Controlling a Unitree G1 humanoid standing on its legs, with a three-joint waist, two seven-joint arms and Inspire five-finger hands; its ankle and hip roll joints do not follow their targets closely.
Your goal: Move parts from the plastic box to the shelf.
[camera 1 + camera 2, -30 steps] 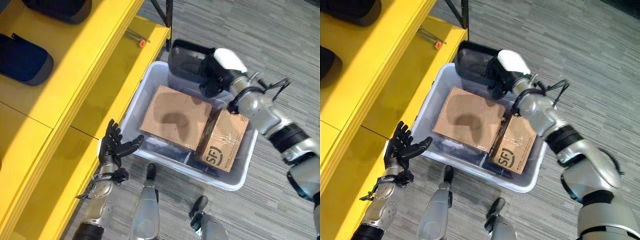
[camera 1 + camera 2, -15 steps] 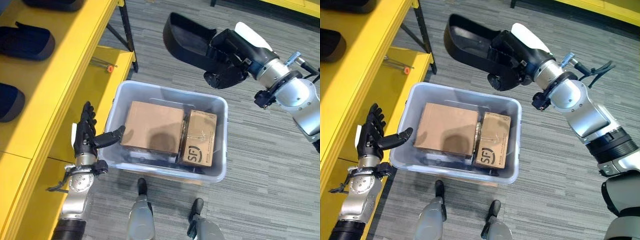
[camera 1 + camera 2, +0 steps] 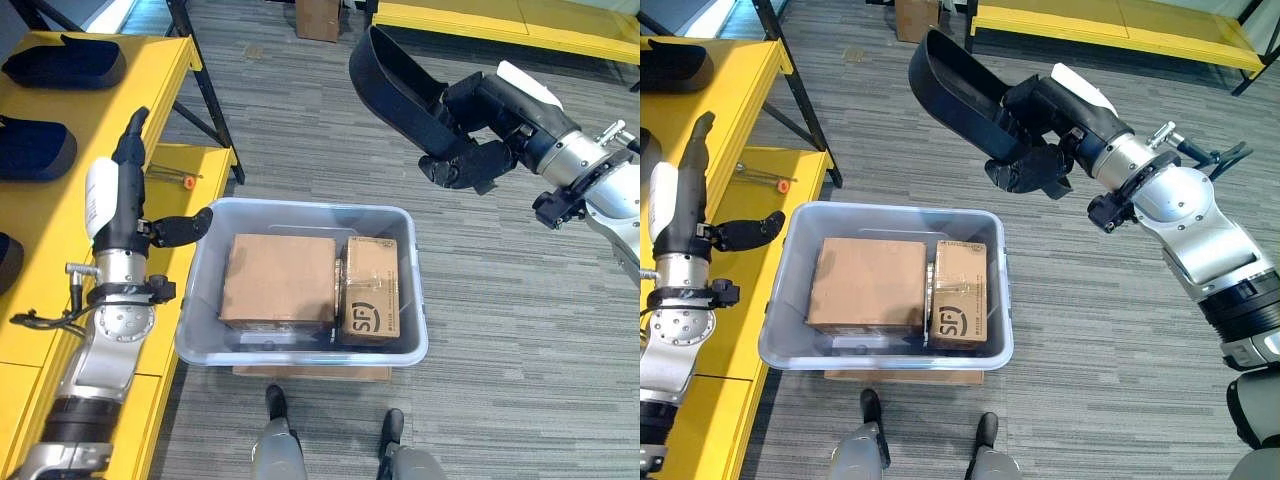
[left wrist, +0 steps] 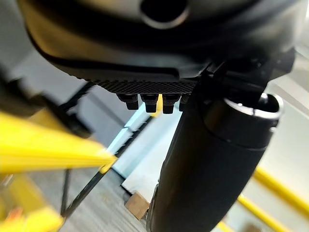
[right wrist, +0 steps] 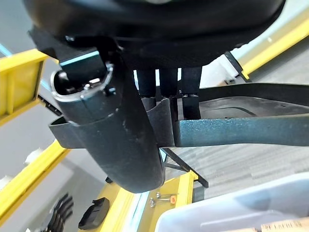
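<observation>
Right hand [image 3: 1040, 140] grips a black part [image 3: 960, 90] above the box-filled plastic box [image 3: 780, 345].

Two cartons [image 3: 278, 280] side by side in box [image 3: 300, 352], shelf [image 3: 60, 210] left

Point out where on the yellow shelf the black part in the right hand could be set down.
The black part is gripped by the right hand. Bare room: the top shelf board between the dark parts and its right edge. The lower board carries a screwdriver, and the open left hand hangs over it.
</observation>
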